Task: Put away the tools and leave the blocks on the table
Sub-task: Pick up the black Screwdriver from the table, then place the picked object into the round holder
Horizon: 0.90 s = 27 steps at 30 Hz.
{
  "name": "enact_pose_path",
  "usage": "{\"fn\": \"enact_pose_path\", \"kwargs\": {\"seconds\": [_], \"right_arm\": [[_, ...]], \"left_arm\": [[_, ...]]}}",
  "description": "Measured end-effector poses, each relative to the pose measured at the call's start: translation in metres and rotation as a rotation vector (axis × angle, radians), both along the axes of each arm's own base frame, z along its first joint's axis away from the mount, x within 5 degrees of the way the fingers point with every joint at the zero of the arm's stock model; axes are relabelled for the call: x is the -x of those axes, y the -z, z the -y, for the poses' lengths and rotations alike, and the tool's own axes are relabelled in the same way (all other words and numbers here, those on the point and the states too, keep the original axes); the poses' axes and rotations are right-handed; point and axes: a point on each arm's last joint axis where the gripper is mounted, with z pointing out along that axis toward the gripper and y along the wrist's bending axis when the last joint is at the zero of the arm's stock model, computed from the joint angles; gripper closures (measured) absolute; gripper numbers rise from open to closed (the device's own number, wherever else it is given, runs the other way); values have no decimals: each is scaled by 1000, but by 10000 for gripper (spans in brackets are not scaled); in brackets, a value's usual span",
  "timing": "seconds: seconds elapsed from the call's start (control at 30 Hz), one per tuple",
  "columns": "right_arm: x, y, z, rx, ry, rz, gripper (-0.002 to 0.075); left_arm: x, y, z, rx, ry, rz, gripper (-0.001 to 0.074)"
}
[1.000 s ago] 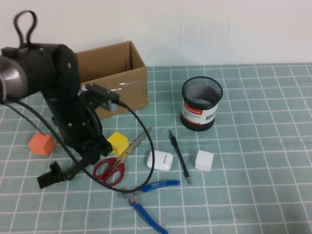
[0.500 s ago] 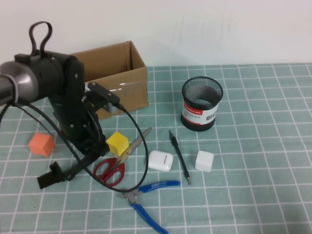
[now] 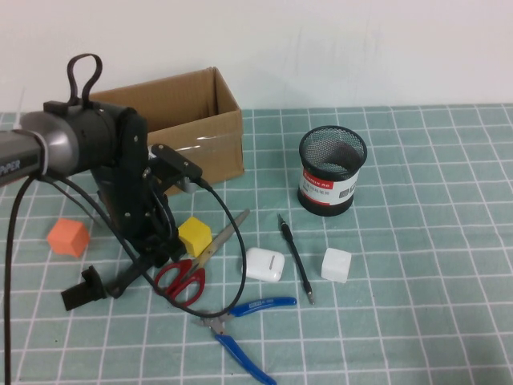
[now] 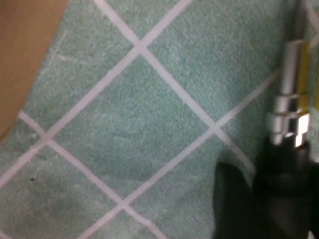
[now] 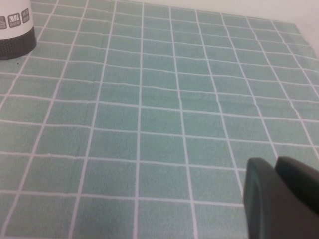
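My left gripper [image 3: 160, 253] is low over the table [image 3: 417, 241], just left of the yellow block [image 3: 195, 235], and is closing on the shaft of the black-handled screwdriver [image 3: 82, 290], whose handle points toward the front left. The left wrist view shows the metal shaft [image 4: 289, 94] running out from my dark fingers [image 4: 230, 204]. The red-handled scissors [image 3: 180, 279], blue-handled pliers [image 3: 268, 303] and thin black pen-like tool [image 3: 295, 258] lie on the cloth. The orange block [image 3: 67, 237] is at the left and the white block [image 3: 336, 265] is right of the pen. My right gripper [image 5: 275, 199] shows only in its wrist view, shut and empty.
An open cardboard box [image 3: 184, 120] stands behind my left arm and shows as a brown edge in the left wrist view [image 4: 25, 50]. A black mesh cup [image 3: 332, 170] stands at the back centre, also in the right wrist view [image 5: 12, 30]. A white earbud case [image 3: 263, 263] lies beside the pen.
My left arm's upper part has swung right and more upright while the gripper came down by the yellow block. The screwdriver handle has barely shifted. Nothing else moved.
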Motion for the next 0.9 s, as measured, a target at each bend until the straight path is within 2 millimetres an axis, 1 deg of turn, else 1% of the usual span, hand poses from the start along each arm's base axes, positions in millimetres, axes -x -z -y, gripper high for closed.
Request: {"fn": "enact_pose_path", "kwargs": {"seconds": [0.07, 0.13, 0.4, 0.5, 0.6, 0.7, 0.83, 0.9], "right_arm": [[0, 0, 0, 0, 0, 0, 732], [0, 0, 0, 0, 0, 0, 732], [0, 0, 0, 0, 0, 0, 732], [0, 0, 0, 0, 0, 0, 732], [0, 0, 0, 0, 0, 0, 732], [0, 0, 0, 0, 0, 0, 732], [0, 0, 0, 0, 0, 0, 732], [0, 0, 0, 0, 0, 0, 732]], "left_arm": [[0, 1, 0, -2, 2, -4, 518], [0, 3, 1, 4, -2, -9, 545], [-1, 3, 1, -2, 4, -4, 556], [2, -7, -1, -14, 5, 4, 557], [12, -36, -2, -7, -3, 34, 557], [26, -76, -4, 37, -37, 94, 557], [53, -131, -11, 118, -60, 191, 557], [65, -153, -14, 165, -68, 243, 557]]}}
